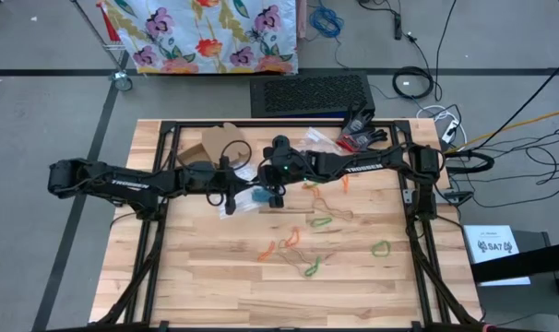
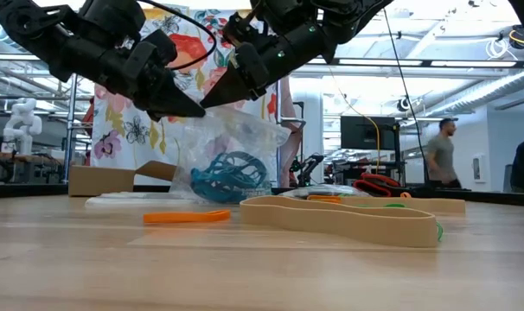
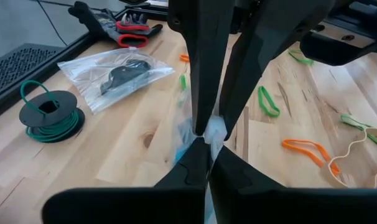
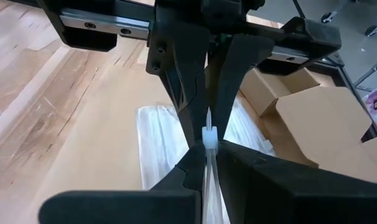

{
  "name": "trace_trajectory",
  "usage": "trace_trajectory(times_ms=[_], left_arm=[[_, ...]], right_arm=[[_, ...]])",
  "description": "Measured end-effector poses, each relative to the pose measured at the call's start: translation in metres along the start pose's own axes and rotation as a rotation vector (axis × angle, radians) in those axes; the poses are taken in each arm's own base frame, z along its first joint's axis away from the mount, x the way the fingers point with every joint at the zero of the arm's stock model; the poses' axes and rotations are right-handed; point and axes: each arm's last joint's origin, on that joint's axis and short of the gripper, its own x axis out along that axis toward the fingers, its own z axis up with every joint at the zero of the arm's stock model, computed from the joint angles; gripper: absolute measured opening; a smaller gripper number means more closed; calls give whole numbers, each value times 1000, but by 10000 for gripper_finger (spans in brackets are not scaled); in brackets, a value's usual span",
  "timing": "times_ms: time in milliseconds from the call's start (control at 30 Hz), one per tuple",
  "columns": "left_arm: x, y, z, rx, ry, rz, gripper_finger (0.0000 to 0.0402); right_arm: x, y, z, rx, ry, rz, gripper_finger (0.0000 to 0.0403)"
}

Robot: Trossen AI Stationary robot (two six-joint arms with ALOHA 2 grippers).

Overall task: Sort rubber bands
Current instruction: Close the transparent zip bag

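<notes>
A clear plastic bag (image 2: 236,142) holding blue rubber bands (image 2: 230,173) hangs between my two grippers over the middle of the table. My left gripper (image 2: 188,108) comes from the left and my right gripper (image 2: 217,97) from the right. Both are shut on the bag's top, tip to tip. From above the bag (image 1: 258,197) lies between them. Loose rubber bands lie on the wood: orange (image 2: 186,217), tan (image 2: 340,220) and green (image 1: 381,247), with several more (image 1: 298,242) nearer the front. My left gripper pinches the bag's bunched top edge (image 3: 216,129) between its two fingertips, slanting down from the table's left. The bag hangs below, its lower end down at the table. My right gripper pinches the same top edge (image 4: 209,134) between its fingertips, slanting down from the table's right, right against the left fingers.
A cardboard box (image 1: 220,143) and flat clear bags (image 4: 157,143) lie behind the left gripper. A bag with dark contents (image 3: 123,74), a spool of green wire (image 3: 48,115) and black gloves with a red tool (image 1: 362,131) sit toward the far edge.
</notes>
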Motion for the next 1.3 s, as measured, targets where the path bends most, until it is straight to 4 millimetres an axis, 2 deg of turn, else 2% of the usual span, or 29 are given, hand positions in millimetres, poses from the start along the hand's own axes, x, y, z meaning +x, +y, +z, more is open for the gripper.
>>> trace_trajectory(times_ms=[400,833,1067,1300], left_arm=[[0,0,-2,1,24,-1,2],[-5,0,2,1,-5,24,1],[-8,0,5,1,-27,25,0],[-8,0,5,-5,-24,27,0]], right_arm=[[-1,-3,-11,67,105,17,15],[-11,5,-35,123,381,77,15],[-26,6,-34,148,453,83,15],[-30,6,-33,149,468,86,15]])
